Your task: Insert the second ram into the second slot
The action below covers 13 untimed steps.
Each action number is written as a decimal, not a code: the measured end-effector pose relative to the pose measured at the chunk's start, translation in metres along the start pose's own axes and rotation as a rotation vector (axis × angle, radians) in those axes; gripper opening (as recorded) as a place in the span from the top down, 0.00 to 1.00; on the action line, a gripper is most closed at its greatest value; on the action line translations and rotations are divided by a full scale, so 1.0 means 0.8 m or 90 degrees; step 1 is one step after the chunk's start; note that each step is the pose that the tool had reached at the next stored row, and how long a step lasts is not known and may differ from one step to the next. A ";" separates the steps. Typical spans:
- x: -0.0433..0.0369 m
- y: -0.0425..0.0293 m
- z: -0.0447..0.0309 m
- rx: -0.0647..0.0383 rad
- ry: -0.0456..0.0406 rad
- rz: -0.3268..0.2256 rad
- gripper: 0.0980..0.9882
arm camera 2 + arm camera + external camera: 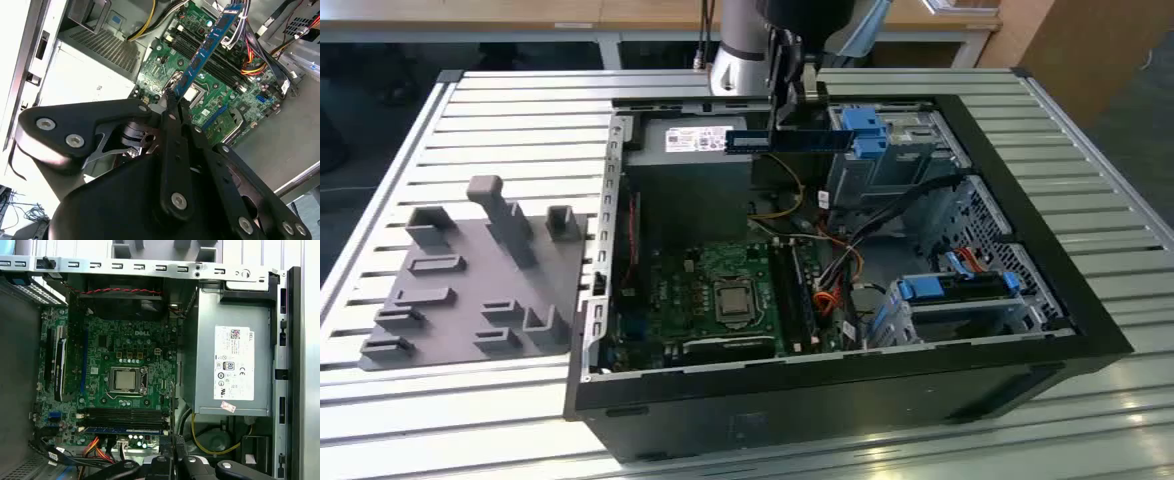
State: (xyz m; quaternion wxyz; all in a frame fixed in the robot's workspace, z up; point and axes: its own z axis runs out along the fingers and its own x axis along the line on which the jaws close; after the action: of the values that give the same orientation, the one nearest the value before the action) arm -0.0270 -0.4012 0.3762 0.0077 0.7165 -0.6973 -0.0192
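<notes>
**While Aloft and Unseated: Light, Stiff, Easily Hurt**

While reading the exterior view, find the second ram (781,140) held level, high over the far part of the open computer case (1067,330), well above the motherboard (680,300) and apart from it. Note the gripper (783,128) closed on the stick, pinching its flat faces at about mid-length. Judge as light and thin, stiff along its length, yet apt to crack if twisted or bent. Best taken by the flat sides or short ends; keep off the contact edge and avoid crushing the parts on its faces. Expect little slip, but easy tilting in so narrow a pinch.

See, in the first wrist view, the memory slots (122,415) lying parallel beside the processor socket (125,379), one apparently filled already by a blue stick (125,430). Likely to jam if pressed askew.
</notes>
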 end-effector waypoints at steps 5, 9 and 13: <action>0.000 0.0000 -0.0001 0.000 0.0001 0.000 0.95; 0.006 0.0002 -0.0001 0.000 0.0000 0.000 0.95; 0.018 0.0005 -0.0003 0.000 0.0000 0.000 0.95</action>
State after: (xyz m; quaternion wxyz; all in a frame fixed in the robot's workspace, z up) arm -0.0271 -0.4152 0.3762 0.0077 0.7165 -0.6973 -0.0192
